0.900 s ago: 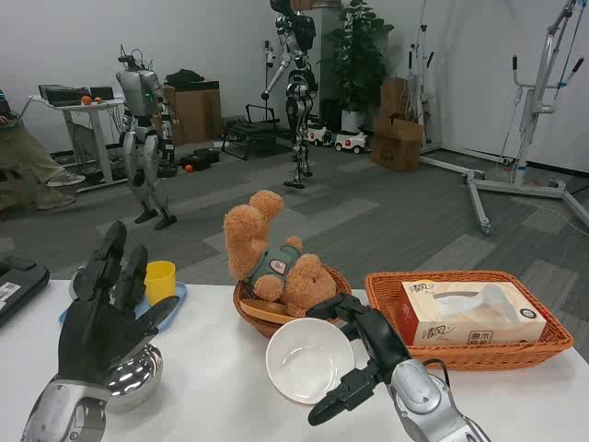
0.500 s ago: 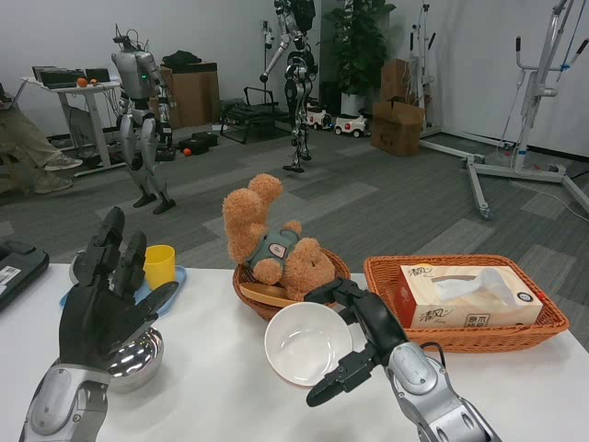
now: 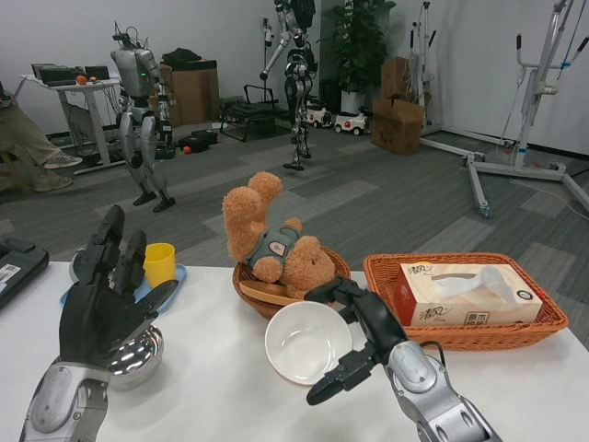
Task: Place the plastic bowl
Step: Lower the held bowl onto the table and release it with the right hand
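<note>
The right hand (image 3: 354, 336) is gripping the white plastic bowl (image 3: 307, 343) at its right rim, fingers curling over the top edge and the thumb reaching under the lower edge. The bowl is tilting toward the camera just above the white table (image 3: 221, 396), directly in front of the brown wicker bowl (image 3: 250, 296). The left hand (image 3: 106, 308) is hovering well to the left of the plastic bowl with its fingers spread and pointing up, holding nothing. A shiny metal bowl (image 3: 138, 356) is sitting just below that hand. Behind it, a yellow cup (image 3: 159, 265) is standing on a blue plate (image 3: 175, 277). A teddy bear (image 3: 271, 244) is lying in the wicker bowl. To the right of the plastic bowl, an orange basket (image 3: 460, 333) is holding a tissue box (image 3: 465, 293).
</note>
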### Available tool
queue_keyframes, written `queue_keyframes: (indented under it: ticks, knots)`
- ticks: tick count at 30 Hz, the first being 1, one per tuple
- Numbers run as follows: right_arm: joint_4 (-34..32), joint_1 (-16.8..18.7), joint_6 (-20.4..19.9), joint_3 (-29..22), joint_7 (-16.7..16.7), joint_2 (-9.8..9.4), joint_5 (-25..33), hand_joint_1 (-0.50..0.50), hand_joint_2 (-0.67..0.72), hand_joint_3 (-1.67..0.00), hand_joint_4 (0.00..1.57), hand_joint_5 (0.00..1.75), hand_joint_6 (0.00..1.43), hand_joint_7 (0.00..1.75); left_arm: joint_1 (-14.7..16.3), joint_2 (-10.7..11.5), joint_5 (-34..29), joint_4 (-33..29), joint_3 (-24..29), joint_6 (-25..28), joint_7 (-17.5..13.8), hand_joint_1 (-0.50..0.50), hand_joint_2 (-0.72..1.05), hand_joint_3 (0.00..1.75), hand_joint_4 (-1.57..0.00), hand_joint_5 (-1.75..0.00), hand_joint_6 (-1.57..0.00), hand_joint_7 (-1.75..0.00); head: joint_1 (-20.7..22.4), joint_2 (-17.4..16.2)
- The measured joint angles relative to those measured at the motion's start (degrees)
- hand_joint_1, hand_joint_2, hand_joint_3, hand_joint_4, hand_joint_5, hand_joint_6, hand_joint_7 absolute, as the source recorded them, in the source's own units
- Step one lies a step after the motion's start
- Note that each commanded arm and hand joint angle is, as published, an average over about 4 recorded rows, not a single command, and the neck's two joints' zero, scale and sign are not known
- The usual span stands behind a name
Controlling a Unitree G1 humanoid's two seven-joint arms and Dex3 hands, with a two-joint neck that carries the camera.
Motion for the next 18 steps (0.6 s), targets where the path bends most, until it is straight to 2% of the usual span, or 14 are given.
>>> queue_keyframes:
  ticks: [6, 11, 18]
  knots:
    - [10.68, -0.23, -7.65, 0.13, -0.49, 0.38, 0.12, -0.04, -0.41, -0.40, 1.26, 1.65, 1.26, 1.54, 0.19, 0.00, -0.01, 0.05, -0.05, 0.01, -0.02, -0.50, 0.87, 0.00, 0.00, 0.00, 0.00, 0.00, 0.08, -0.06]
    - [23.18, -1.33, -16.33, 0.28, -2.52, 0.86, 0.22, -0.04, -0.41, -0.40, 1.28, 1.65, 1.28, 1.54, 0.29, 0.01, -0.01, 0.19, -0.22, 0.02, -0.02, -0.50, 0.87, 0.00, 0.00, 0.00, 0.00, 0.00, -0.08, -0.55]
    - [37.21, -3.57, -24.17, 0.30, -5.07, 1.22, 0.21, -0.05, -0.41, -0.40, 1.32, 1.65, 1.29, 1.54, 0.38, -0.01, -0.02, 0.23, -0.63, 0.03, -0.03, -0.50, 0.87, 0.00, 0.00, 0.00, 0.00, 0.00, -0.35, -1.17]
